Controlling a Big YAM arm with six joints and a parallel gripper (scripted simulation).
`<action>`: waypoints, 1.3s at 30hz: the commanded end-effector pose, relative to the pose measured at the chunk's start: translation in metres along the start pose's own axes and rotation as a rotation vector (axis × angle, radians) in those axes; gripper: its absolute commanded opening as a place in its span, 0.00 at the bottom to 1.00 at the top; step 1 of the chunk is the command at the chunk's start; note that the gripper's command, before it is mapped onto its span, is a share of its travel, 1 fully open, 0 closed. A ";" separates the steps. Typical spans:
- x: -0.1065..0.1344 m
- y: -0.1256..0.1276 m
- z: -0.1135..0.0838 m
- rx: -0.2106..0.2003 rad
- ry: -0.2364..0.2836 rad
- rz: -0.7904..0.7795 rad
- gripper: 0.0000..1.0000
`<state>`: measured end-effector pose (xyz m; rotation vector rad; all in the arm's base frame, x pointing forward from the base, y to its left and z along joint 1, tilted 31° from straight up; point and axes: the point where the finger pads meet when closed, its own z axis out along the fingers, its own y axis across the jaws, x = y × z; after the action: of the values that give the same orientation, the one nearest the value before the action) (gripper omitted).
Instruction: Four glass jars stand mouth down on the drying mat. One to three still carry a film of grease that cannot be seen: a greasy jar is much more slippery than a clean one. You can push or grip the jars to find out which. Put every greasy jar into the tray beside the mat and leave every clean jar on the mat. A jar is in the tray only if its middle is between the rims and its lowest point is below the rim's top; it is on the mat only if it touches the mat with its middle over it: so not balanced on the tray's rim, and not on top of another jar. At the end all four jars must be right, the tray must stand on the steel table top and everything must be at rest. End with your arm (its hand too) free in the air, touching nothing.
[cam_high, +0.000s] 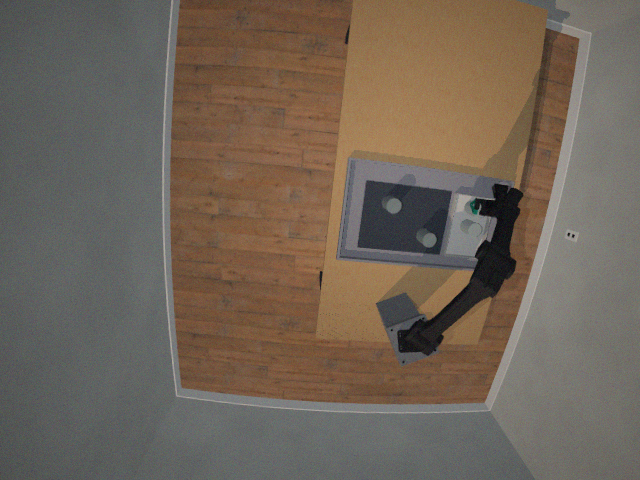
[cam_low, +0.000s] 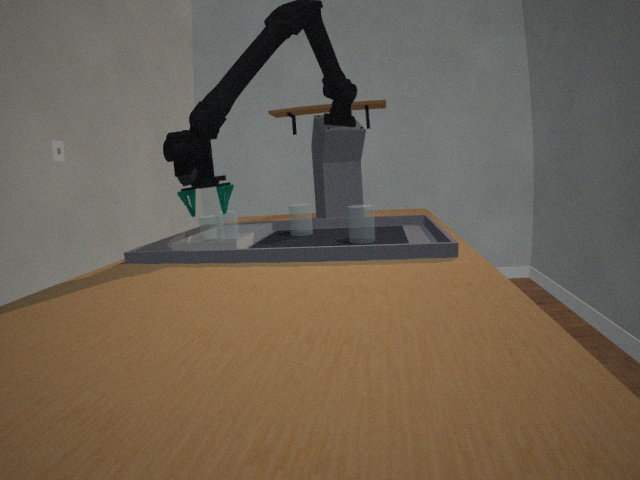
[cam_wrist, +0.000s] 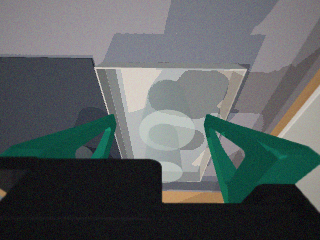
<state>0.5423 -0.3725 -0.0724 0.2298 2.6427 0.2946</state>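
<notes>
My gripper is open and hangs just above the white tray. A clear glass jar stands free in the tray right below the spread green fingers. A second jar stands in the tray beside it. Two more jars stand on the dark drying mat; they also show in the exterior view.
Mat and tray lie on the rimmed steel table top, which sits on a large wooden table. The arm's grey base pedestal stands behind the steel top.
</notes>
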 end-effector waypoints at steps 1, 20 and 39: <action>-0.004 -0.014 -0.042 0.021 -0.027 0.003 1.00; -0.003 -0.013 -0.058 0.021 -0.027 0.003 1.00; -0.003 -0.013 -0.058 0.021 -0.027 0.003 1.00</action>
<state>0.5274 -0.3819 -0.0421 0.2299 2.6368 0.2848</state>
